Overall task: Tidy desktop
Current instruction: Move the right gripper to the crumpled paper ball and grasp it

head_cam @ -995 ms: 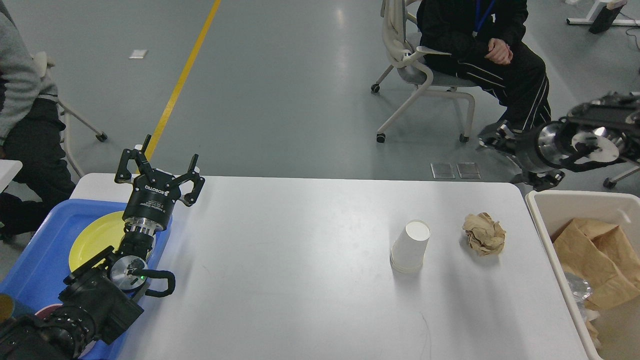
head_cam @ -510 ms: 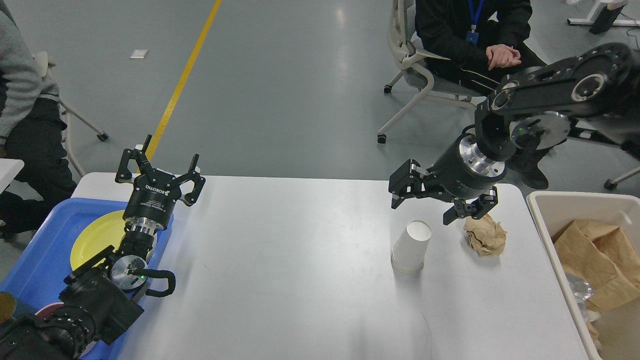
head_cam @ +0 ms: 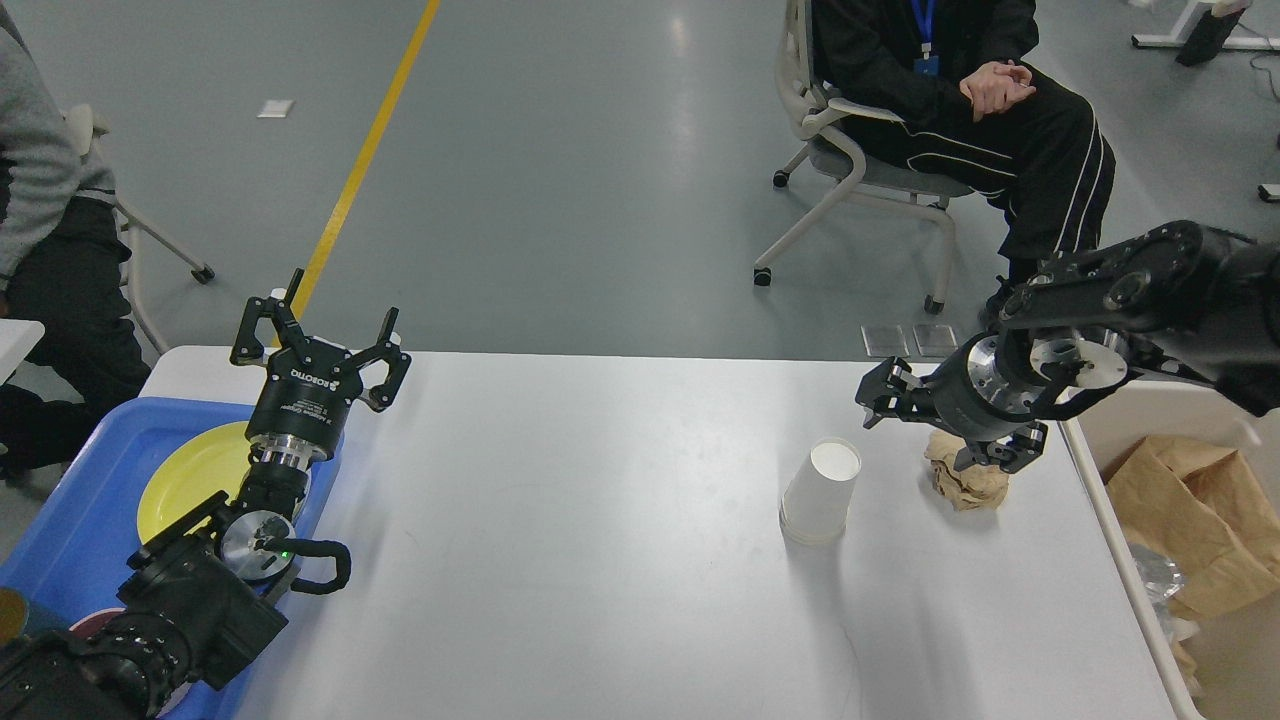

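The desktop (head_cam: 600, 520) is a wide white tabletop. Right of centre on it stands an upside-down white paper cup (head_cam: 822, 490), and a crumpled brown paper ball (head_cam: 968, 484) lies just to its right. My right gripper (head_cam: 940, 425) hangs open above the table, hiding the ball's top; I cannot tell whether it touches the paper. My left gripper (head_cam: 325, 320) points forward at the table's far left edge, open and empty.
A blue tray (head_cam: 70, 520) holding a yellow plate (head_cam: 185, 470) sits at the left under my left arm. A beige bin (head_cam: 1120, 560) with brown paper (head_cam: 1190, 510) stands at the right. Two people sit beyond the table.
My right arm swung in from the right over the cup, then drew back right and lower. The left arm stayed still.
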Action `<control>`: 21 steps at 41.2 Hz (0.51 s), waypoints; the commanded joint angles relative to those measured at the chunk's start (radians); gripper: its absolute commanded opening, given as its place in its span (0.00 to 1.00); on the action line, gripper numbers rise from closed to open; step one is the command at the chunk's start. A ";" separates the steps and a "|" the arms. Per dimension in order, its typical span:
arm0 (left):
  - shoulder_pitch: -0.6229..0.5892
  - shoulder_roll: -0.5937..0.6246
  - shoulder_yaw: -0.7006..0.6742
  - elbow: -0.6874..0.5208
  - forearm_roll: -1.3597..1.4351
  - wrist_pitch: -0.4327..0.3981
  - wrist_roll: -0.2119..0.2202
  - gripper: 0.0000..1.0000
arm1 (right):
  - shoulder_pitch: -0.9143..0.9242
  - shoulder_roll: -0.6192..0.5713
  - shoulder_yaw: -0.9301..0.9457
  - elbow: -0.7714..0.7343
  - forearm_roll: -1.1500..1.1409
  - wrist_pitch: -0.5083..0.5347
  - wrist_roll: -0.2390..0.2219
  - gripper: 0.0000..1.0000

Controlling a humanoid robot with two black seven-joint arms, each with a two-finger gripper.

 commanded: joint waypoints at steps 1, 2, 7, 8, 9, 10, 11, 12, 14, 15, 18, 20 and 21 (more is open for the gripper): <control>0.000 0.000 0.000 0.000 0.000 0.000 0.000 0.99 | -0.098 0.005 0.005 -0.098 0.007 -0.066 0.000 1.00; 0.000 0.000 0.000 0.000 0.000 0.000 0.000 0.99 | -0.115 0.006 0.005 -0.120 0.013 -0.074 0.000 1.00; 0.000 0.000 0.000 0.000 0.000 0.000 0.000 0.99 | -0.222 0.008 0.003 -0.252 0.037 -0.117 -0.001 1.00; 0.000 0.000 0.000 0.000 0.000 0.000 0.000 0.99 | -0.238 0.008 0.003 -0.272 0.037 -0.126 -0.001 1.00; 0.000 0.000 0.000 0.000 0.000 0.000 0.000 0.99 | -0.251 0.011 0.003 -0.292 0.039 -0.137 -0.001 1.00; 0.000 0.000 0.000 0.000 0.000 0.000 0.000 0.99 | -0.267 0.012 0.003 -0.306 0.039 -0.147 -0.003 1.00; 0.000 0.000 0.000 0.000 0.000 0.000 0.000 0.99 | -0.279 0.016 0.003 -0.316 0.039 -0.157 -0.003 1.00; 0.000 0.000 0.000 0.000 0.000 0.000 0.000 0.99 | -0.291 0.019 0.003 -0.321 0.039 -0.164 -0.003 1.00; 0.000 0.000 0.000 0.000 0.000 0.000 0.000 0.99 | -0.316 0.025 0.003 -0.329 0.049 -0.180 -0.003 1.00; 0.000 0.000 0.000 0.000 0.000 0.000 0.000 0.99 | -0.340 0.034 0.003 -0.342 0.063 -0.192 -0.003 1.00; 0.000 0.000 0.000 0.000 0.000 0.000 0.000 0.99 | -0.393 0.060 0.006 -0.396 0.083 -0.235 -0.001 1.00; 0.000 0.000 0.000 0.000 0.000 0.000 0.000 0.99 | -0.438 0.083 0.028 -0.456 0.094 -0.276 0.000 1.00; 0.000 0.000 0.000 0.000 0.000 0.000 0.000 0.99 | -0.451 0.086 0.041 -0.468 0.094 -0.281 0.000 1.00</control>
